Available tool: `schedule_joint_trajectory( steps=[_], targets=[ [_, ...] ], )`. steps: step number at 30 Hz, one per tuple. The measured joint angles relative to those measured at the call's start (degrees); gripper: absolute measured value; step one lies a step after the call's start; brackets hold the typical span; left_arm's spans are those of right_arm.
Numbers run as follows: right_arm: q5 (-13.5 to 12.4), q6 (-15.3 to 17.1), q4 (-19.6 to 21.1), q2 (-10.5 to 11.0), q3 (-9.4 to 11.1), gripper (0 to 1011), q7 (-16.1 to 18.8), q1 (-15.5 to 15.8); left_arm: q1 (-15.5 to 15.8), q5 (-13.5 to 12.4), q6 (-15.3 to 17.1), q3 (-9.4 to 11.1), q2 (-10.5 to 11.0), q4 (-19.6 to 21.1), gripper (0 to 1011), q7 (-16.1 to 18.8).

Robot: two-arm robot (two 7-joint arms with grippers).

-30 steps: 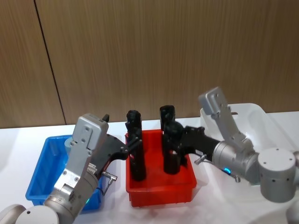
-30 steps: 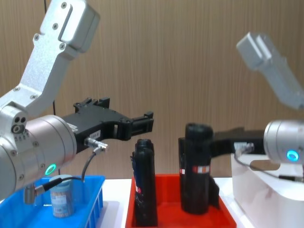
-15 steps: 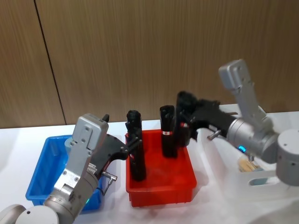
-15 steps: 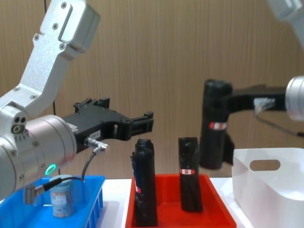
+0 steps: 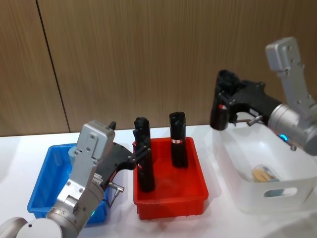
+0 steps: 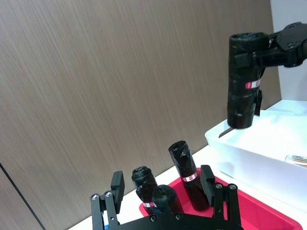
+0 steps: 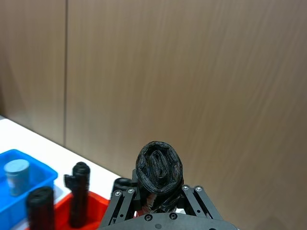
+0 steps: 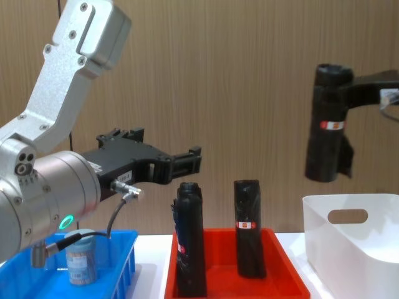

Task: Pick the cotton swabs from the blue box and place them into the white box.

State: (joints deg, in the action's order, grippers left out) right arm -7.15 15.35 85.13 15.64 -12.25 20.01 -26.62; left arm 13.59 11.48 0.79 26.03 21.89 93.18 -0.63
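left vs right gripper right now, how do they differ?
Load: the right gripper is shut on a black roll; the left gripper is open and holds nothing.
Position: the right gripper is raised, the roll's lower end above the white box near its far-left corner; the left gripper hangs lower, between the blue box and the red bin.
Shared: both are black two-finger grippers on silver arms.

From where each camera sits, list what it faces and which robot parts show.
Head: high, looking down at the blue box, red bin and white box; both arms show.
Chest: low, looking across; left gripper large at left, right gripper holding a black roll above the white box.
Left wrist: over its open jaws toward that roll.
Right wrist: over its jaws, shut on the roll.
All four share the black roll.
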Motion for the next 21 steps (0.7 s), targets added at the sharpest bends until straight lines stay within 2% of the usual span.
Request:
schedule_joint_trajectory(
  steps=[10,14,21],
  targets=[
    [1.67,-1.20,-3.19,1.14,1.26,359,-1.53,-0.99,0.00,0.00,0.00,0.00,0.00,0.00,1004,0.00],
    [2.21,-2.19,-5.81,1.26,1.54,359,-2.24,-1.64,0.00,0.00,0.00,0.00,0.00,0.00,1004,0.00],
    [2.47,-4.94,-12.71,1.03,1.86,358,-3.34,-3.37,0.00,0.00,0.00,0.00,0.00,0.00,1004,0.00]
  ],
)
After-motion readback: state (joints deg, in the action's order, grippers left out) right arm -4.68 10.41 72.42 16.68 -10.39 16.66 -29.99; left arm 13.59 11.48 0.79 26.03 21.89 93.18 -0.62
